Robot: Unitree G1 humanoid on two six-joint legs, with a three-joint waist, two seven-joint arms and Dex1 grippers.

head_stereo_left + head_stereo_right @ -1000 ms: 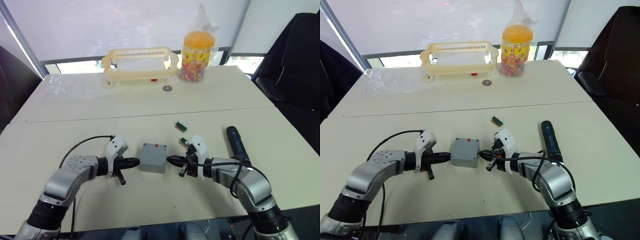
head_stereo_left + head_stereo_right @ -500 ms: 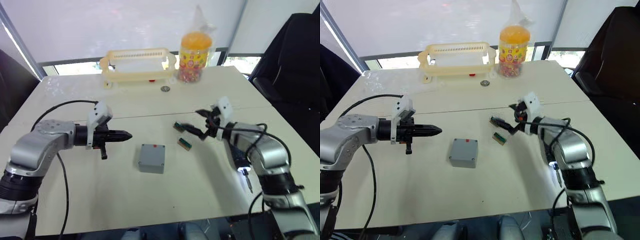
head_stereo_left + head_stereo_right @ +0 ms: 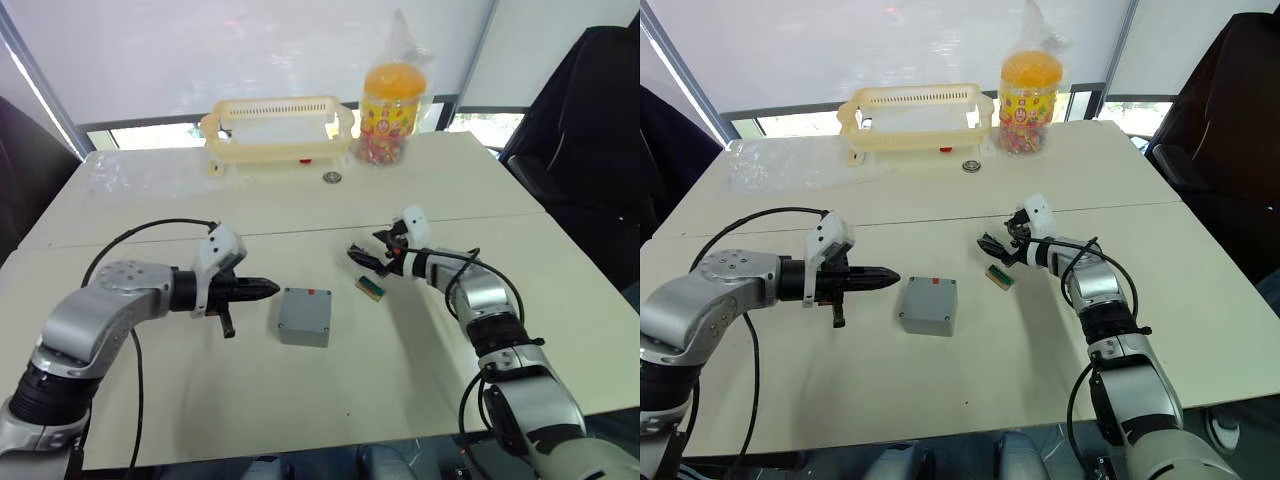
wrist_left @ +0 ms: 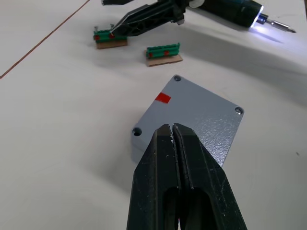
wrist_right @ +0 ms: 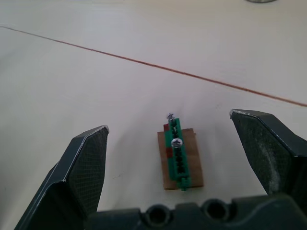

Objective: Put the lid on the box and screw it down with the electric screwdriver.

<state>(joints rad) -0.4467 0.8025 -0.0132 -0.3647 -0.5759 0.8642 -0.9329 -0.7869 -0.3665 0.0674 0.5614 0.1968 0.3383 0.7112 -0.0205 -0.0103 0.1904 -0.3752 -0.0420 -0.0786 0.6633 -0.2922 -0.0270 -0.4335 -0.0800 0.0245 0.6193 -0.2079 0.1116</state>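
With the flat grey plastic lid [image 4: 192, 117] already seated on the grey box [image 3: 304, 316] mid-table, the wide-open right tool [image 5: 175, 148] straddles a small green screw holder [image 5: 176, 155] and could knock its screws loose, while the pinched-shut left tool [image 3: 268, 289] hovers just left of the box.

You get bright daylight from the blinds [image 3: 250, 45] behind the surface [image 3: 300, 390]; shadows stay soft, and the wrist views blur up close.
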